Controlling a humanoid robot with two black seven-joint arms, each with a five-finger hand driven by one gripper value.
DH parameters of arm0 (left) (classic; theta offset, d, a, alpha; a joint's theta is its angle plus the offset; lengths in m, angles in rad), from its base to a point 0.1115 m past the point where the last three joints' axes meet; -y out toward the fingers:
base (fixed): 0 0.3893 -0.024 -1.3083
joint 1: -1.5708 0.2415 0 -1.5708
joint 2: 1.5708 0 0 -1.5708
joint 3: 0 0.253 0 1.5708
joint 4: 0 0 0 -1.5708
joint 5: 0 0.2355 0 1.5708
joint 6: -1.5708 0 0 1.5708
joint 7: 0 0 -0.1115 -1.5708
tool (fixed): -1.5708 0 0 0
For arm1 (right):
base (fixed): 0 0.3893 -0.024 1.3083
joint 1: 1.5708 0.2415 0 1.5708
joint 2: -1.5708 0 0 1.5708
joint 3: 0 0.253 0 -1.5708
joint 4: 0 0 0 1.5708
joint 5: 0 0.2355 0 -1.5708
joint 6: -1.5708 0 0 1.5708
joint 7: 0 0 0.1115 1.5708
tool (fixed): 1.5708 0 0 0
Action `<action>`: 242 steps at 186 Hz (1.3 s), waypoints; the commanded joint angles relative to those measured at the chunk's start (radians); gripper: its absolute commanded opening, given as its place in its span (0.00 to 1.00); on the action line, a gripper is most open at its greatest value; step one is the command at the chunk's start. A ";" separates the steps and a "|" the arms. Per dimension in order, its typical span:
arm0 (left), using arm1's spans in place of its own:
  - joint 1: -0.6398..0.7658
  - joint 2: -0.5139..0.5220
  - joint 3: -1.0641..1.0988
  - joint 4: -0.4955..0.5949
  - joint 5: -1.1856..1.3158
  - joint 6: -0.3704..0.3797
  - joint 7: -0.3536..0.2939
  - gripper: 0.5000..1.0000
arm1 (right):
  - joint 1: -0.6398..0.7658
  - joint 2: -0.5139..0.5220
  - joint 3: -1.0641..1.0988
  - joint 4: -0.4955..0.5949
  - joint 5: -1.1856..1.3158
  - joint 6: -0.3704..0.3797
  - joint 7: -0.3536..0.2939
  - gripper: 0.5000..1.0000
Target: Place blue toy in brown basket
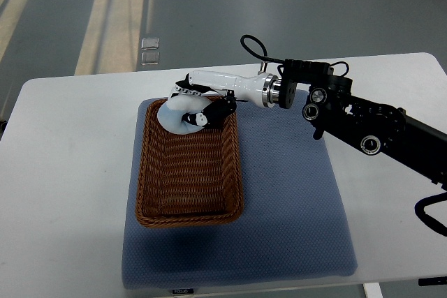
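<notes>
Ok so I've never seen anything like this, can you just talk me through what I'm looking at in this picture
This is one camera looking steeply down from the robot's own side onto a white table. The black jointed thing coming in from the right edge is the robot's right arm; it ends in a white hand with fingers. No left arm shows. On the table lies a blue mat, and on the mat sits a brown basket, woven and rectangular. The hand is over the far end of the basket, fingers curled around a pale blue toy. The toy appears to be in the hand's grip, just above or at the basket's far rim; I cannot tell whether it touches.
</notes>
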 commanded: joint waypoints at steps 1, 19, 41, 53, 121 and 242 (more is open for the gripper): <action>0.000 0.000 0.000 0.000 0.000 0.000 0.000 1.00 | -0.043 0.027 0.000 -0.018 0.000 -0.024 0.000 0.03; 0.000 0.000 0.000 0.000 0.000 0.000 0.000 1.00 | -0.090 0.046 -0.002 -0.022 -0.008 -0.044 0.000 0.05; 0.000 0.000 0.000 0.000 0.000 0.000 0.000 1.00 | -0.127 0.052 -0.014 -0.022 -0.012 -0.064 0.001 0.07; 0.000 0.000 0.000 0.000 0.000 0.000 0.000 1.00 | -0.138 0.072 -0.014 -0.022 -0.012 -0.072 0.001 0.10; 0.000 0.000 0.000 0.000 0.000 0.000 0.000 1.00 | -0.152 0.087 -0.012 -0.022 -0.012 -0.101 0.006 0.50; 0.000 0.000 0.000 0.000 0.000 0.000 0.000 1.00 | -0.152 0.070 0.138 -0.019 0.011 -0.132 0.012 0.79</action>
